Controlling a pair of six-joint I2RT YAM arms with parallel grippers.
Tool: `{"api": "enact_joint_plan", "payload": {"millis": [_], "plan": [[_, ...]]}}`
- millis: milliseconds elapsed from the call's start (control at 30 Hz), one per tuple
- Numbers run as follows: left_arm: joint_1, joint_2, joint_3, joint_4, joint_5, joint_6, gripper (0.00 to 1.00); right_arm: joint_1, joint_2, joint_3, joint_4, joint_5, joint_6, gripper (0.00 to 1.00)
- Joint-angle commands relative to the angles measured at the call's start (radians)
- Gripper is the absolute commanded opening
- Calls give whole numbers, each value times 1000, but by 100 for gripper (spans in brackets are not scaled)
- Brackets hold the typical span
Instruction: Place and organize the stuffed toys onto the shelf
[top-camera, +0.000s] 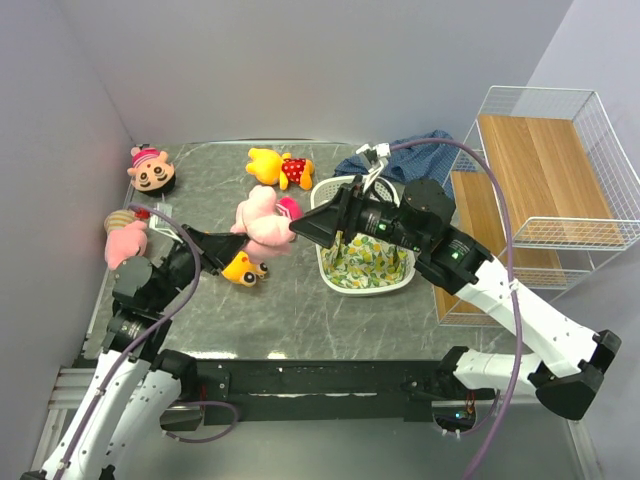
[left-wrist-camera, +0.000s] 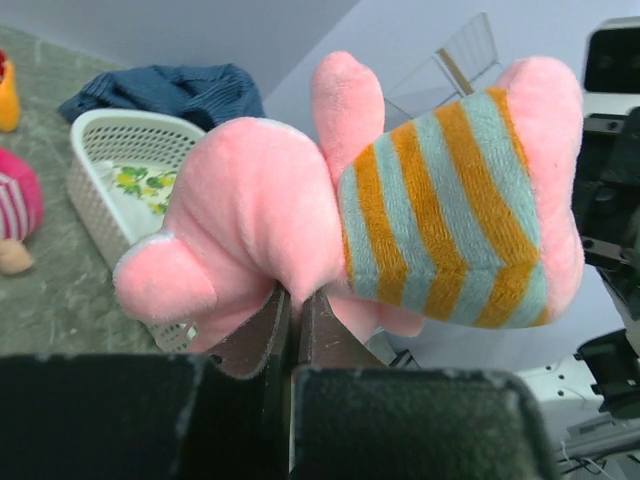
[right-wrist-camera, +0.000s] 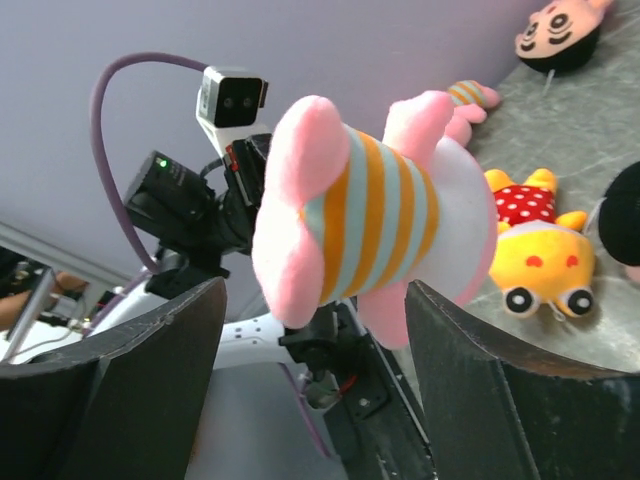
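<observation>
Grey marbled counter under lilac walls. Just left of the white slotted basket, a fuzzy pink pig in an orange-and-blue striped shirt hangs above the counter, pinched by the fully closed left gripper. Which part is pinched is hard to tell. The right gripper stands wide, 1 finger either side of the pig, not touching. The pig's face is hidden in all 3 views. The wire-mesh, wood-plank shelf, right of the basket, is plain only from above.
</observation>
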Motion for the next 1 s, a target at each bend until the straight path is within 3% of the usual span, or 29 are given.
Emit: {"api": "enact_joint_plan", "payload": {"millis": [0,200,333,433,633,733,867,967], "plan": [[1,11,0,197,96,3,1,15,10,11,92,-39,58,78],[1,25,-3,226,90,-14,1,30,41,14,130,-45,81,73],[1,39,-5,236,85,-20,1,33,53,21,138,-48,84,64],[1,53,-6,240,75,-23,1,33,56,18,149,-63,87,62],[1,79,-17,265,50,-32,1,34,56,6,170,-66,107,80],[1,91,-17,283,46,-37,1,36,62,11,149,-23,124,82],[1,97,-26,297,33,-42,1,38,87,11,147,6,154,67],[1,108,-28,296,18,-37,1,38,112,17,158,-6,188,63]]}}
